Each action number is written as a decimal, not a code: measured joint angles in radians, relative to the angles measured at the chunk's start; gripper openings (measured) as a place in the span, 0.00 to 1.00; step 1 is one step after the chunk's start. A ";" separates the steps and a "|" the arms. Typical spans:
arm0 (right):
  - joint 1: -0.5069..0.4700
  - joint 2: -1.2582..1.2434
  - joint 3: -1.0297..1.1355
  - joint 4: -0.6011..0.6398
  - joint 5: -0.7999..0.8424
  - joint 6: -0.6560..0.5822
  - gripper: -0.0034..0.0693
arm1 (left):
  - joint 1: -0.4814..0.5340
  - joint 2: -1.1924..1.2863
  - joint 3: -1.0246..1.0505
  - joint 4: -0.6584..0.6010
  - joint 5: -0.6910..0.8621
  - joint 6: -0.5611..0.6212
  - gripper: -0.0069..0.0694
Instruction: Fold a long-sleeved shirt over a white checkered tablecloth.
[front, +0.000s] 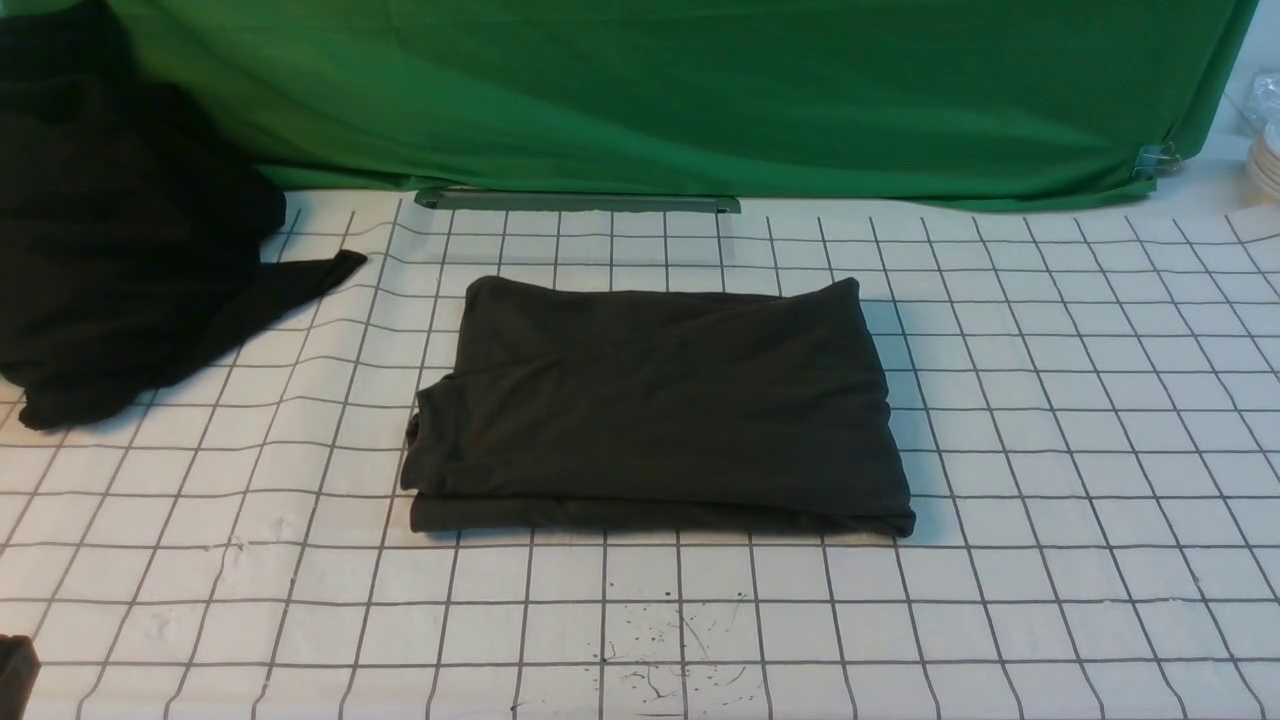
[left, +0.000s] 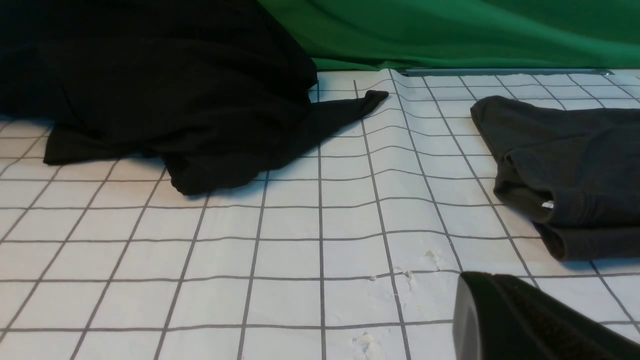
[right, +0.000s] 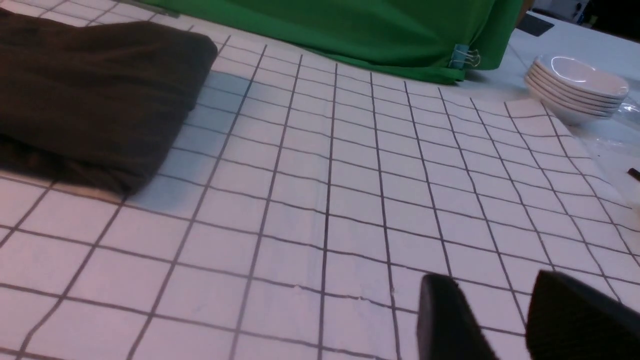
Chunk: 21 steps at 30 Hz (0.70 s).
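Observation:
The long-sleeved shirt (front: 655, 405) lies folded into a flat dark grey rectangle in the middle of the white checkered tablecloth (front: 1050, 500), with no print showing. In the left wrist view the shirt (left: 565, 160) shows its stacked folded edge and a small white label. My left gripper (left: 480, 285) is shut and empty, low over the cloth, to the left of the shirt and apart from it. A dark bit at the front view's lower left corner (front: 15, 675) is likely that gripper. My right gripper (right: 492, 285) stands open over bare cloth, right of the shirt (right: 90, 95), holding nothing.
A blacker shapeless heap of cloth (front: 110, 250) lies at the back left. The green backdrop (front: 700, 90) hangs along the far edge, with a grey bar (front: 578, 202) at its foot. A stack of white plates (right: 575, 87) sits at the far right, past a binder clip (right: 462, 56).

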 joint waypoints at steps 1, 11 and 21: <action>0.000 0.000 0.000 0.000 0.000 0.002 0.38 | 0.000 0.000 0.000 0.000 0.000 0.000 0.09; 0.000 0.000 0.000 0.000 0.000 0.008 0.38 | 0.000 0.000 0.000 0.000 0.000 0.000 0.09; 0.000 0.000 0.000 0.000 0.000 0.008 0.38 | 0.000 0.000 0.000 0.000 0.000 0.001 0.09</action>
